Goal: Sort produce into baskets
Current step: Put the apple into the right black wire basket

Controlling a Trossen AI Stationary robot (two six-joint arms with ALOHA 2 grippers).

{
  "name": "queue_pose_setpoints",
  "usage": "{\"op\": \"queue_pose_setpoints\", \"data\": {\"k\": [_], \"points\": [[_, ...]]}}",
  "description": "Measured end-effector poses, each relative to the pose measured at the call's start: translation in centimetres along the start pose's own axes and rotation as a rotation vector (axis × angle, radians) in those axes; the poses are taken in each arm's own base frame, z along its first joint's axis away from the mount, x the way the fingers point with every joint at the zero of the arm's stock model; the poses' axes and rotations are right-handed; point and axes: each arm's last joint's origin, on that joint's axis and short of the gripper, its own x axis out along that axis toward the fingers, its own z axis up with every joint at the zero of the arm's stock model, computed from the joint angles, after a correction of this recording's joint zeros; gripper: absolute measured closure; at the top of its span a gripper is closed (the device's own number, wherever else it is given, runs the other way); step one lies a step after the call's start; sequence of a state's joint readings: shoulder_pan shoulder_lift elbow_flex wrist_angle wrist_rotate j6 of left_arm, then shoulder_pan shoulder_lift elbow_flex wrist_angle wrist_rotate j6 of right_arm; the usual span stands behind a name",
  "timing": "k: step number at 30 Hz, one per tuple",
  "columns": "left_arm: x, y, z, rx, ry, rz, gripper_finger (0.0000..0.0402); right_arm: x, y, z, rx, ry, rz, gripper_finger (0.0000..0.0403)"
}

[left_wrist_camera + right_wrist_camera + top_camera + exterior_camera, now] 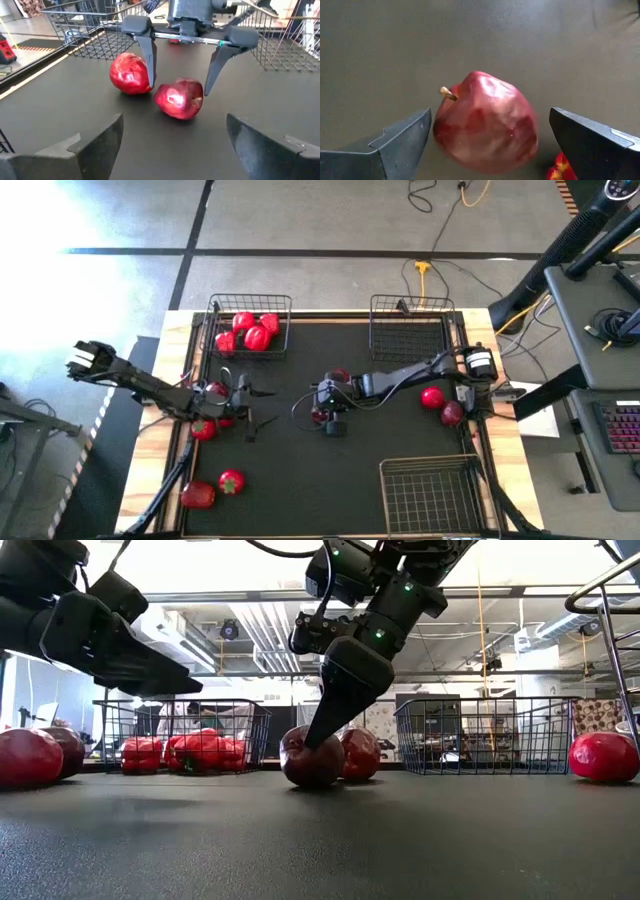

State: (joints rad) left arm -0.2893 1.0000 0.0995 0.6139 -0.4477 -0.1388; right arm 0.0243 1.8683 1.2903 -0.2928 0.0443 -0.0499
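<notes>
Both right gripper jaws wide apart astride maroon fruit.

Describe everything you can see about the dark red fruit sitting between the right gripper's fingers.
The dark red fruit is rounded and slightly lumpy, with glossy maroon skin, lighter red patches and a short tan stem stub on one side. It looks like a plastic apple-like piece. It rests on the black mat near the table's middle, tilted with the stem sideways. The right gripper is open and straddles it. Another red fruit lies close beside it.
</notes>
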Motion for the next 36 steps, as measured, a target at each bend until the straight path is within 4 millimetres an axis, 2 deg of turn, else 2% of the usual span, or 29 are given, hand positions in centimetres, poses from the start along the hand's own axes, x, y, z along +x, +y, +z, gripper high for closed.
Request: {"op": "queue_pose_setpoints", "data": {"k": [6,13,23,27,31,36], "points": [[0.6,-0.3,0.1,0.016,0.004,0.001,0.0065,0.7,0.2,-0.6,0.042,-0.064,-0.004,0.0005],[1.1,-0.5,-0.2,0.044,-0.006,-0.001,0.0065,0.9,0.2,-1.1,0.063,-0.054,-0.006,0.0009],[1.6,-0.7,-0.4,0.044,-0.018,-0.002,0.0065,1.0,0.3,-1.7,0.101,-0.033,-0.007,0.0062],[1.7,-0.7,-0.4,0.044,-0.02,-0.003,0.0065,0.7,0.2,-0.9,0.162,-0.041,-0.004,0.008],[1.7,-0.7,-0.4,0.043,-0.022,-0.003,0.0065,-1.6,-0.2,2.0,0.181,-0.037,-0.032,0.009],[1.7,-0.8,-0.4,0.042,-0.022,-0.005,0.0065,-7.0,-1.6,5.6,0.183,0.033,-0.275,0.0087]]}}
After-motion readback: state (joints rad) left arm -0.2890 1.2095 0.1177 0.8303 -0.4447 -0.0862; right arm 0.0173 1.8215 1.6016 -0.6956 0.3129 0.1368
